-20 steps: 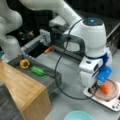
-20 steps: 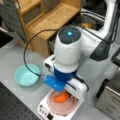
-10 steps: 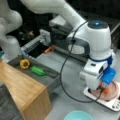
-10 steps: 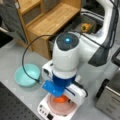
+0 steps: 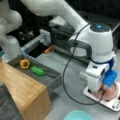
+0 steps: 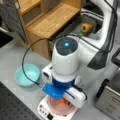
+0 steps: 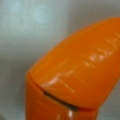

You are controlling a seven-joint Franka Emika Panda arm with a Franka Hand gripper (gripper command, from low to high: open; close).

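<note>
Since half a second ago the hand (image 5: 104, 90) has sunk a little lower into the shallow pink plastic bowl (image 5: 113, 93), which sits on a flat white scale (image 5: 110, 103) on the grey desk (image 5: 72, 82). Whether its fingers are apart or clamped I cannot tell; the arm's body hides them in both front views. The smooth, glossy orange plastic carrot (image 7: 77, 75), tapered with faint ridges, fills the wrist view; in a front view (image 6: 61, 100) it peeks out just under the hand, inside the bowl. A round turquoise bowl (image 6: 27, 74) lies to the scale's upper left.
</note>
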